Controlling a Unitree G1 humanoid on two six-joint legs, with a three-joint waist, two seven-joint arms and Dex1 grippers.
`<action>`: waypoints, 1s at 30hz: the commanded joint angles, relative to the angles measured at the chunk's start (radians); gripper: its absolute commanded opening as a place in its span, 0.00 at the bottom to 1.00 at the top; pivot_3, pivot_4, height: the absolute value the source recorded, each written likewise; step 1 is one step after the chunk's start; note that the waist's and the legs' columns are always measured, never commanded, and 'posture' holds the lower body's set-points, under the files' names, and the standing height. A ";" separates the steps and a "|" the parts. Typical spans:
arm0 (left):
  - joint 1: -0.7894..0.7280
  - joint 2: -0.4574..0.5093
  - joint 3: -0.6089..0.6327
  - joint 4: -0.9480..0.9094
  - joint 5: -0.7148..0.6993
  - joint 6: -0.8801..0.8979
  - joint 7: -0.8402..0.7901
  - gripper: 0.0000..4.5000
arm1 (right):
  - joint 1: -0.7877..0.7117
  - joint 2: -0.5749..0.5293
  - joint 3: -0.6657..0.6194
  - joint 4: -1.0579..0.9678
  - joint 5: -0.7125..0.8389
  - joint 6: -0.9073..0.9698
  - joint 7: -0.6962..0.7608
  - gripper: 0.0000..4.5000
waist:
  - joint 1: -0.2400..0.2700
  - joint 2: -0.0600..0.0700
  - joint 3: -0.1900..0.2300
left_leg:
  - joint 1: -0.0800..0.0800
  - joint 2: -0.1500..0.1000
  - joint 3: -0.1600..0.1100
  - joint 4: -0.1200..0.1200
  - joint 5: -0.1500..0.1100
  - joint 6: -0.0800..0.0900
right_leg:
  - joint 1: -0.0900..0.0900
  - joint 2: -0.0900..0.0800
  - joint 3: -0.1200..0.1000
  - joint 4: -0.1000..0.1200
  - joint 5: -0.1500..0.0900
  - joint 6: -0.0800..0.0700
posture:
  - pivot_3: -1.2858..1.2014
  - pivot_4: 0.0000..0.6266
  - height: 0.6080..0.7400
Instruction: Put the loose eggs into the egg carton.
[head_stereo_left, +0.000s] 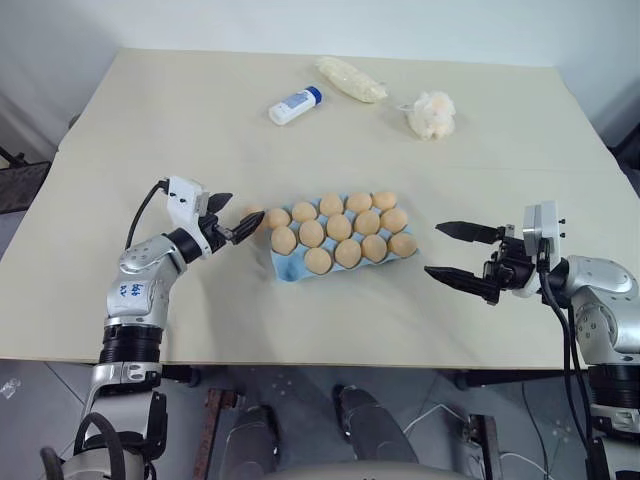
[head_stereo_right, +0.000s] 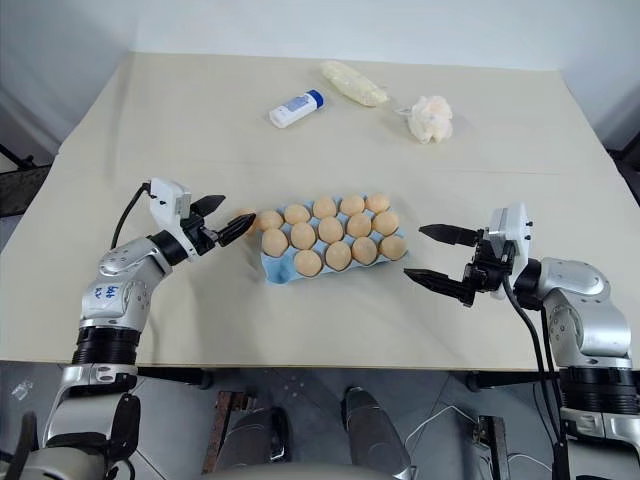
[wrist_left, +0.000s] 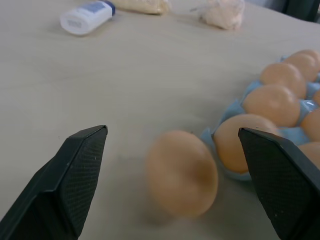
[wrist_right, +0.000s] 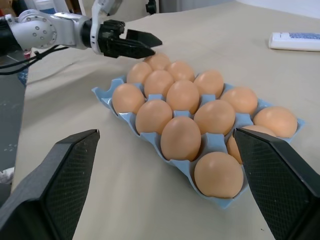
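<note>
The light blue egg carton (head_stereo_left: 290, 264) lies mid-table with tan-brown eggs in nearly all its cups; its near-left corner cup shows bare blue. One loose egg (wrist_left: 182, 175) rests on the table just off the carton's left end. My left gripper (head_stereo_left: 247, 206) is open and level, its two fingers either side of that egg without touching it. My right gripper (head_stereo_left: 432, 249) hangs open and empty to the right of the carton, pointing at it.
At the far side of the table lie a white bottle with a blue cap (head_stereo_left: 295, 105), a pale clear-wrapped packet (head_stereo_left: 352, 80) and a fluffy cream puff (head_stereo_left: 432, 114). The table's front edge runs close under both arms.
</note>
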 joint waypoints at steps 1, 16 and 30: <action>-0.040 0.002 -0.007 0.050 0.022 -0.034 -0.014 0.99 | 0.028 -0.018 -0.049 -0.060 0.025 0.008 -0.019 1.00 | 0.004 0.000 0.000 | 0.000 0.000 0.000 0.000 0.000 0.000 | 0.000 0.000 0.000 0.000 0.000 0.000 | 0.52 0.24 1.00; -0.158 -0.014 -0.035 0.279 0.084 -0.110 -0.056 0.99 | 0.042 -0.025 -0.046 -0.080 0.024 0.022 -0.047 1.00 | 0.020 0.000 0.000 | -0.001 -0.002 0.001 0.004 0.000 0.000 | 0.001 -0.001 0.001 0.000 0.001 0.002 | 0.52 0.24 1.00; -0.268 -0.030 -0.013 0.503 0.098 -0.216 -0.143 0.47 | 0.048 -0.028 -0.045 -0.089 0.020 0.025 -0.058 1.00 | 0.020 0.000 0.000 | -0.002 -0.001 0.006 0.004 0.000 0.000 | 0.001 -0.001 0.000 0.000 0.001 0.002 | 0.52 0.24 1.00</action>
